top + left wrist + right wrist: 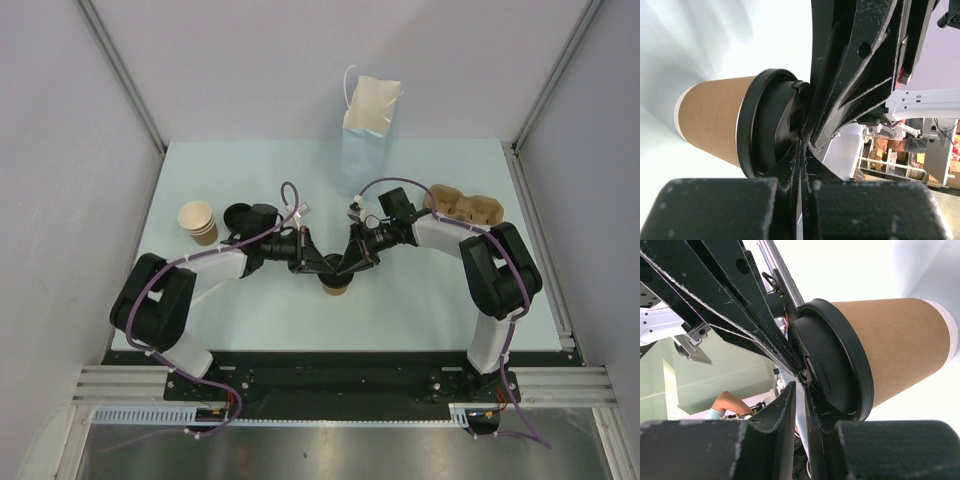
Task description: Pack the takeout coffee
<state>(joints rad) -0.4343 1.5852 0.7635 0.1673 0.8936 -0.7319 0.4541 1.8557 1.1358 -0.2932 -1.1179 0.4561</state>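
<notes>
The takeout coffee (335,287), a kraft-brown cup with a black lid, stands upright on the table at centre front. It also shows in the left wrist view (715,125) and the right wrist view (890,350). My left gripper (322,268) comes from the left and my right gripper (348,266) from the right. Both meet just above the lid. In the left wrist view my left gripper (801,145) is shut, its tips against the lid's top. In the right wrist view my right gripper (800,385) is shut to a thin slit, its tips at the lid's top. Neither grips the cup.
A white paper bag (368,125) stands open at the back centre. A stack of unlidded tan cups (199,221) and a loose black lid (238,217) sit at the left. A brown pulp cup carrier (465,207) lies at the right, behind the right arm.
</notes>
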